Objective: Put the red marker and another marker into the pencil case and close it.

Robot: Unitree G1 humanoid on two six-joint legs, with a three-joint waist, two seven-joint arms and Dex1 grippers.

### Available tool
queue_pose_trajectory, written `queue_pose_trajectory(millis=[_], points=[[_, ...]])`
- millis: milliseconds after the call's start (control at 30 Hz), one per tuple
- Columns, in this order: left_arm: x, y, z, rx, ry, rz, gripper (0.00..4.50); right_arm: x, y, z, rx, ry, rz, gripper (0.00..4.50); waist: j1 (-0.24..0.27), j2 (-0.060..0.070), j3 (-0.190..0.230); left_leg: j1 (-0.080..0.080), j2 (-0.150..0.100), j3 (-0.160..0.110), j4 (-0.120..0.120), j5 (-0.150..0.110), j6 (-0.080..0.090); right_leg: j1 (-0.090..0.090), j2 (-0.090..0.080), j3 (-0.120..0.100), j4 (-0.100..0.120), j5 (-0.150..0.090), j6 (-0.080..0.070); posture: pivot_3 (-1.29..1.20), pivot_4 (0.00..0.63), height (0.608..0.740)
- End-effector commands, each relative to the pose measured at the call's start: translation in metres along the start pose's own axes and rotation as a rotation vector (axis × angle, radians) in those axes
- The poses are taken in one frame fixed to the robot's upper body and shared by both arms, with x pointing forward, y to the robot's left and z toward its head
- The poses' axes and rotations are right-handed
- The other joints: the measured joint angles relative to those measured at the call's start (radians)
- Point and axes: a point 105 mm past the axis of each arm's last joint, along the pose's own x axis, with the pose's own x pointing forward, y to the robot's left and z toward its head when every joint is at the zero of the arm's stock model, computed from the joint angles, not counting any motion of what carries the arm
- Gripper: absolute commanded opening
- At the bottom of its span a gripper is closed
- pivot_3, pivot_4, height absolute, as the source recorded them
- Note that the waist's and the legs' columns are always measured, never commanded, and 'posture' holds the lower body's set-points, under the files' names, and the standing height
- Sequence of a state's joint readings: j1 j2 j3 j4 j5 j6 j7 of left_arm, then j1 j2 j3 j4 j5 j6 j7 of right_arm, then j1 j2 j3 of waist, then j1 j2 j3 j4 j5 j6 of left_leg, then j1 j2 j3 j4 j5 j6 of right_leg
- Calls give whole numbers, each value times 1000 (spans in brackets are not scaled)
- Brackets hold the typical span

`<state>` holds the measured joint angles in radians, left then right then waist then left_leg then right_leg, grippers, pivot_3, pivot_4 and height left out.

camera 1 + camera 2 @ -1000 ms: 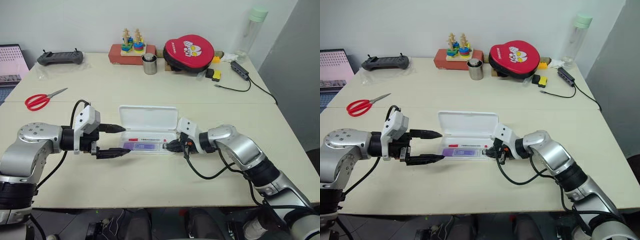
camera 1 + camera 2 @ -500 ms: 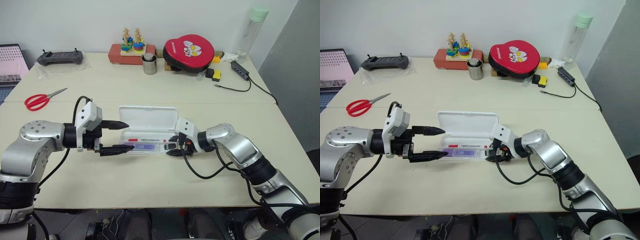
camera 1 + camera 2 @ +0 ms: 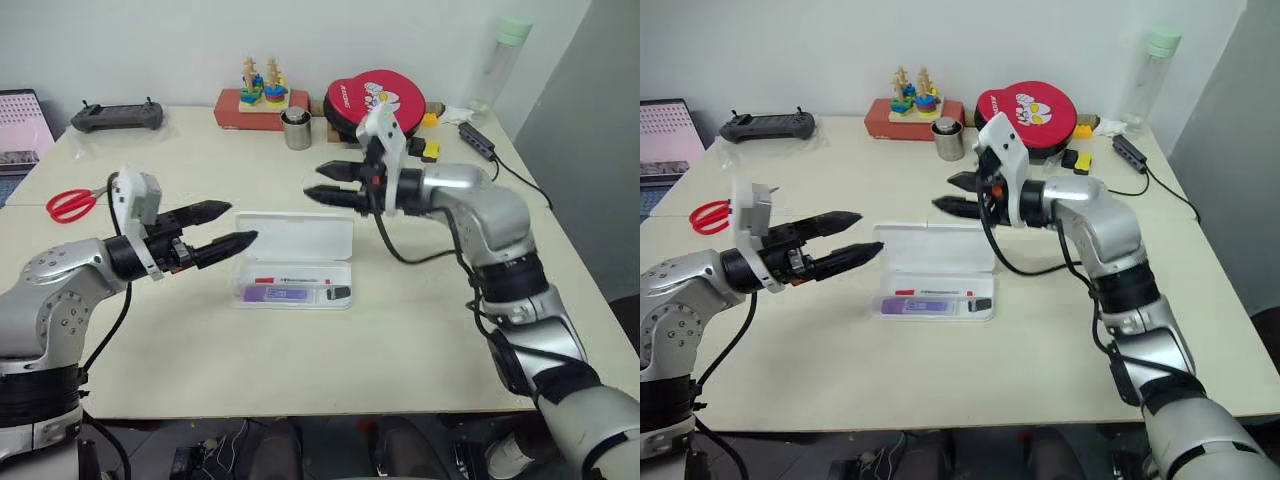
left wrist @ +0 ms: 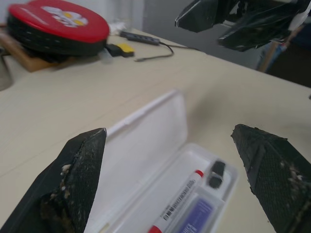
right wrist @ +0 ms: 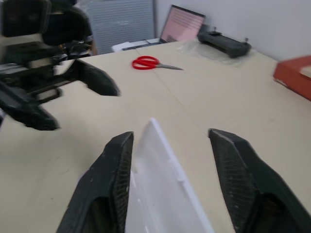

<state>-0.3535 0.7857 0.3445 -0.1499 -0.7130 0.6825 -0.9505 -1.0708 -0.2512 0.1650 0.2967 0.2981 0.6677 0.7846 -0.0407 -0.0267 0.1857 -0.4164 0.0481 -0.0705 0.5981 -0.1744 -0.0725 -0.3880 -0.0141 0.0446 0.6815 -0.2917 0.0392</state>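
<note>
Both jaws parted and empty, pencil case (image 3: 293, 262) open, lavender marker (image 3: 280, 294) label unreadable

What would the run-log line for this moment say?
red marker, purple marker: in pencil case | lid: open | left claw: open, empty | right claw: open, empty, above lid

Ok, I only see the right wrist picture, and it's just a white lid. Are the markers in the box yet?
Observer: Yes, the red marker lies in the tray of the pencil case.
Operator: And the purple one?
Observer: The purple marker lies right beside it in the same tray.
Operator: Is my hand touching the box?
Observer: No, the right gripper hangs in the air above the open lid, apart from it.
</note>
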Motion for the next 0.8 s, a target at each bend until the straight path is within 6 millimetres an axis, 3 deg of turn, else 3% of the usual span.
queue_pose_trajectory(millis=[33, 100, 233, 533, 633, 800], points=[[-6, -3, 23, 20, -91, 27, 4500, 7, -39, -14, -6, 91, -208, 1586, 2, 0, 0, -1, 0, 0, 0, 0, 0, 0, 0, 0, 0, 0, 0, 0, 150, 740], [-8, -3, 24, 27, -98, 44, 4500, 11, -41, -21, -14, 121, -208, 1050, 4, 0, 0, -1, -1, 0, 0, 0, 0, 0, 0, 0, -1, 0, 0, 0, 150, 740], [-14, -10, 24, 48, -77, 17, 4500, 20, -6, -33, -55, 167, -11, 109, 2, 0, 0, -2, -1, 1, -3, 0, 0, -1, -1, 1, -2, 0, -1, 0, 150, 740], [-26, -23, 6, 75, 69, -70, 4500, 8, 52, -56, -145, 240, 254, 47, -1, 0, 0, -1, -1, 0, -5, 0, 0, -1, -1, -1, -1, -1, -3, 0, 150, 740], [-28, -28, -6, 79, 139, -103, 4500, 1, 69, -83, -192, 327, 315, 47, -1, 0, 0, -1, -1, 0, -5, 0, 0, -1, -1, -1, -1, -1, -2, 0, 150, 740], [-27, -26, -21, 64, 209, -107, 4500, -4, 75, -130, -174, 442, 299, 47, 0, 0, 0, 0, 0, 0, -4, 0, -1, -1, -1, -1, -1, -1, -2, 0, 150, 740]])
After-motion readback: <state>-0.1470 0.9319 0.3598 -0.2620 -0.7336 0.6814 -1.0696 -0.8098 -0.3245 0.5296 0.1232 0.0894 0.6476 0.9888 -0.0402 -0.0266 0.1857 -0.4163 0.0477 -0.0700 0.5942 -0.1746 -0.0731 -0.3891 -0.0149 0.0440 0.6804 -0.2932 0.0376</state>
